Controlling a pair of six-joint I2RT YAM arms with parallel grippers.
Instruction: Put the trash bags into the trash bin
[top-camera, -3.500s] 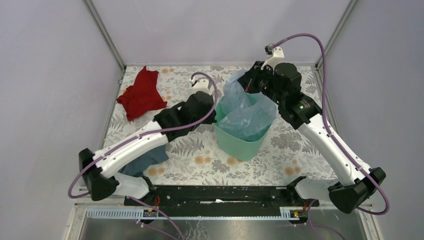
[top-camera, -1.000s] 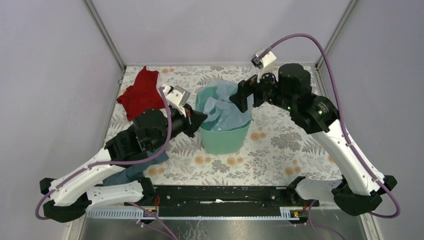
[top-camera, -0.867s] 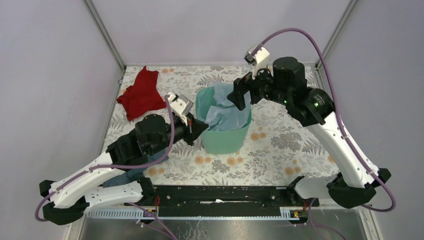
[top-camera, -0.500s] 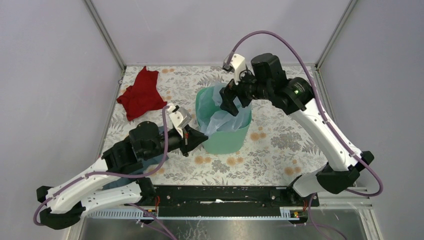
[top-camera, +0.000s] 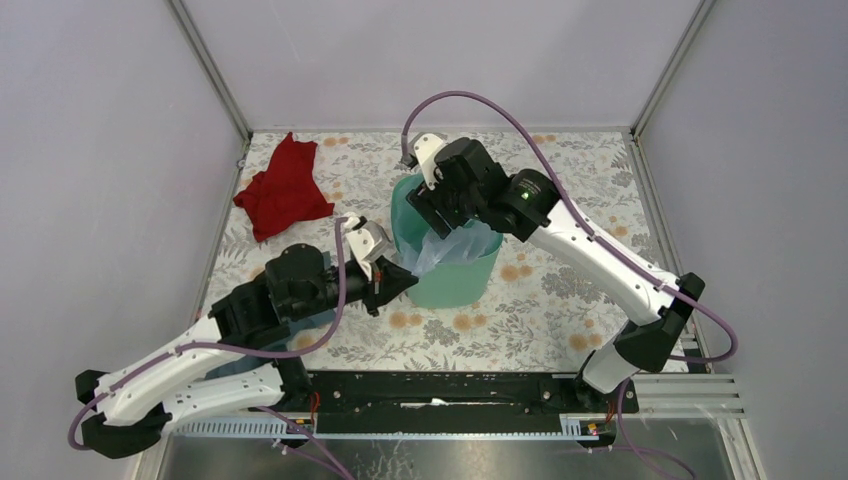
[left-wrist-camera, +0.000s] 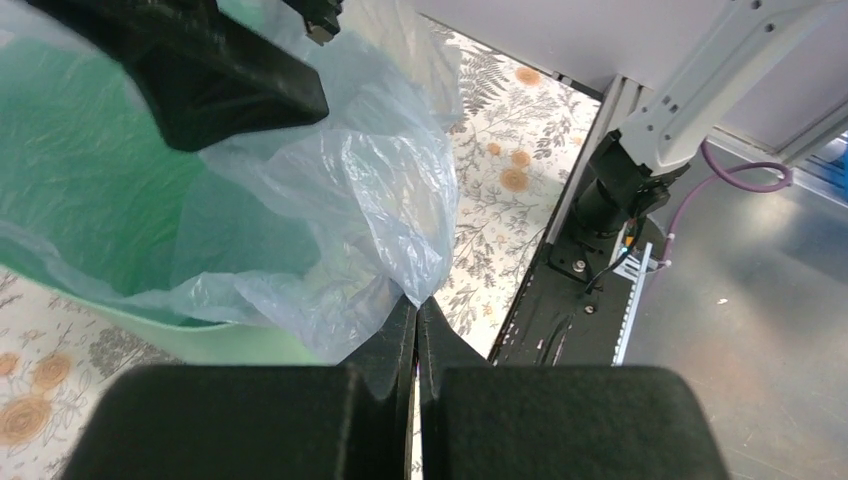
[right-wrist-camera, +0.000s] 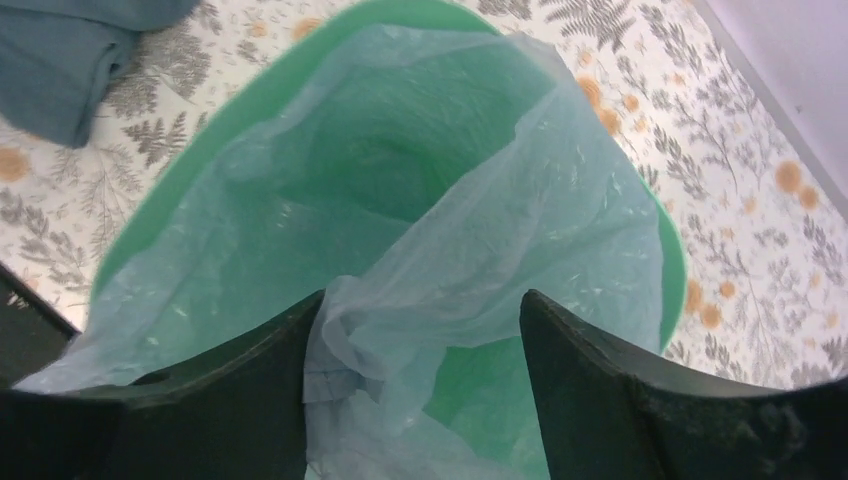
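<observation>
Trash bag corner between left tool tips, beside bin

Pale lilac walls, floral-patterned tabletop, metal corner posts, soft even light

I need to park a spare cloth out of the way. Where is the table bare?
Bare: the table's far right corner beyond the right arm, and the near strip between trash bin and black rail. Crowded: the left side, with red cloth and left arm, and the bin's mouth.
</observation>
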